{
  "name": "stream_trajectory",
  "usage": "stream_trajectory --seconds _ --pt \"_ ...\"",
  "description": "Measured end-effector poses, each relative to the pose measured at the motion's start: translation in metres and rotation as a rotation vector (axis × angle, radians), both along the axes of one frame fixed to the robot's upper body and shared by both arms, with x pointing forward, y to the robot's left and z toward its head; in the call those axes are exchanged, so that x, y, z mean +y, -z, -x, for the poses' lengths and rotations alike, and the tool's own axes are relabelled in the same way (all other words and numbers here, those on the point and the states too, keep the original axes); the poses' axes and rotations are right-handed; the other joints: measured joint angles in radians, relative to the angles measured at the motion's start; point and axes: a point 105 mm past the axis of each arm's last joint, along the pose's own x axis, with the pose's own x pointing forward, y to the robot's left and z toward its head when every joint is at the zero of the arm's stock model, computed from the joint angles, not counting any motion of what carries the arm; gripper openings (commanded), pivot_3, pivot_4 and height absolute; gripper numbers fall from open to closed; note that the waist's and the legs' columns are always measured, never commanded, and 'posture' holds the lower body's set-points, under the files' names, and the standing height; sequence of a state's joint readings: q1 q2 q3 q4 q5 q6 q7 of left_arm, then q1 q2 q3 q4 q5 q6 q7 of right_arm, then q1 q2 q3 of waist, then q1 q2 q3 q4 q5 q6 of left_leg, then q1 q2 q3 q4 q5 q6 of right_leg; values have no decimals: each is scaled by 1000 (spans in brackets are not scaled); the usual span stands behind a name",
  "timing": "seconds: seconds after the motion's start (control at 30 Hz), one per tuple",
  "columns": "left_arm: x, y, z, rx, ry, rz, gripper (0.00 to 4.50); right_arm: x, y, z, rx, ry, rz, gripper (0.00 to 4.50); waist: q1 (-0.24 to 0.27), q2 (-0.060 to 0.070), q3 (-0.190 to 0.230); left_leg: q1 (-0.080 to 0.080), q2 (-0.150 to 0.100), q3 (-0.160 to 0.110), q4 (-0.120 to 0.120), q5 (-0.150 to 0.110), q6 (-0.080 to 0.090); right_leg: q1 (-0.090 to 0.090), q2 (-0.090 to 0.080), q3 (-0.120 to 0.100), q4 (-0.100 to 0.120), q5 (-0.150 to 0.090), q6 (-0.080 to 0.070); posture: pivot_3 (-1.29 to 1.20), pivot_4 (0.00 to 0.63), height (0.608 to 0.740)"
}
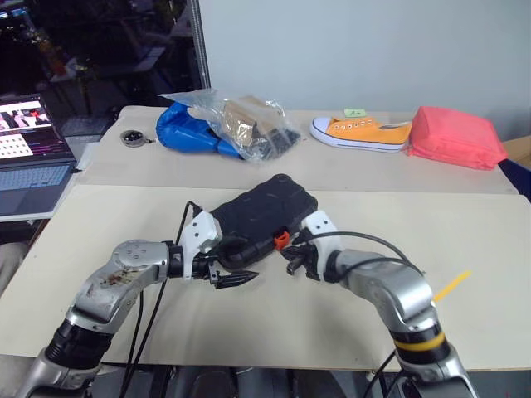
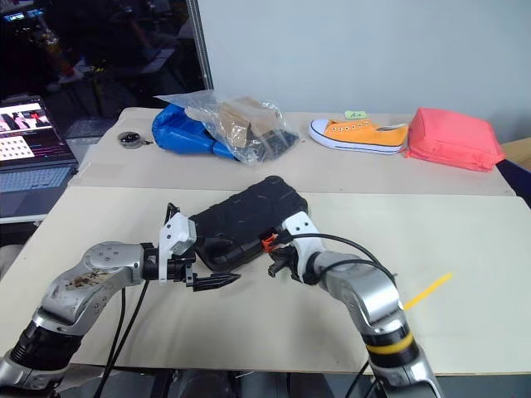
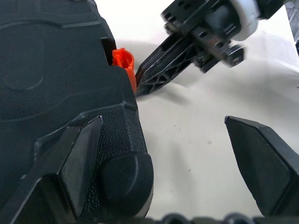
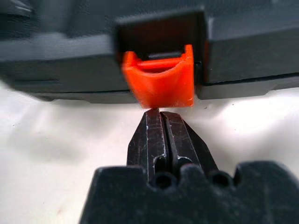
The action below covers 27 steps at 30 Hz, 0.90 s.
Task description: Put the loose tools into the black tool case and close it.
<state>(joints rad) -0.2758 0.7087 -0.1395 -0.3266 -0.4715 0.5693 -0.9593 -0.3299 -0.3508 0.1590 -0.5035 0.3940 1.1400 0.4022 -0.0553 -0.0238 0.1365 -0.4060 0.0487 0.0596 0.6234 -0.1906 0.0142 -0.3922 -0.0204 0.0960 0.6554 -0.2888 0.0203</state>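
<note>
1. Black moulded-plastic tool case lies closed on the beige table; contents hidden.
2. Right gripper, clenched empty, tips touch the case's orange latch.
3. Left gripper, spread wide, straddles the case's near corner.

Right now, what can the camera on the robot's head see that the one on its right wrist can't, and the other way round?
The head view takes in the whole table: an orange shoe, a pink pouch, a blue bag, a laptop, and the left claw open beside the case. The right wrist view gives a close look at the right claw, shut, with its tip right at the latch. Both show the closed black case and its orange latch.
</note>
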Motion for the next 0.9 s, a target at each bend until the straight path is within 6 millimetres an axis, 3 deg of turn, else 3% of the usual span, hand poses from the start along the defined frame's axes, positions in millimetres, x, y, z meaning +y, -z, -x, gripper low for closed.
stream_trajectory --seconds 0.17,0.57,0.8,0.9 --pt "1 1 0 0 -7 0 4500 -6 -10 18 -22 -54 -85 69 -2 0 0 1 0 0 0 0 0 1 0 0 0 -1 2 0 150 740" --pt "2 1 1 -3 -12 -2 4500 1 -7 -17 -88 46 -55 69 -10 0 0 2 0 0 0 0 0 2 -1 1 0 -2 4 0 150 740" --pt "2 3 0 -2 -20 -3 4500 8 -4 -21 -96 42 -66 69 -17 0 0 4 1 0 0 0 0 2 1 1 1 -1 2 0 150 740" --pt "0 2 1 -4 -14 4 4500 5 -8 -14 -97 22 -101 69 -14 0 0 3 1 0 0 0 0 2 0 1 1 -1 2 0 150 740"
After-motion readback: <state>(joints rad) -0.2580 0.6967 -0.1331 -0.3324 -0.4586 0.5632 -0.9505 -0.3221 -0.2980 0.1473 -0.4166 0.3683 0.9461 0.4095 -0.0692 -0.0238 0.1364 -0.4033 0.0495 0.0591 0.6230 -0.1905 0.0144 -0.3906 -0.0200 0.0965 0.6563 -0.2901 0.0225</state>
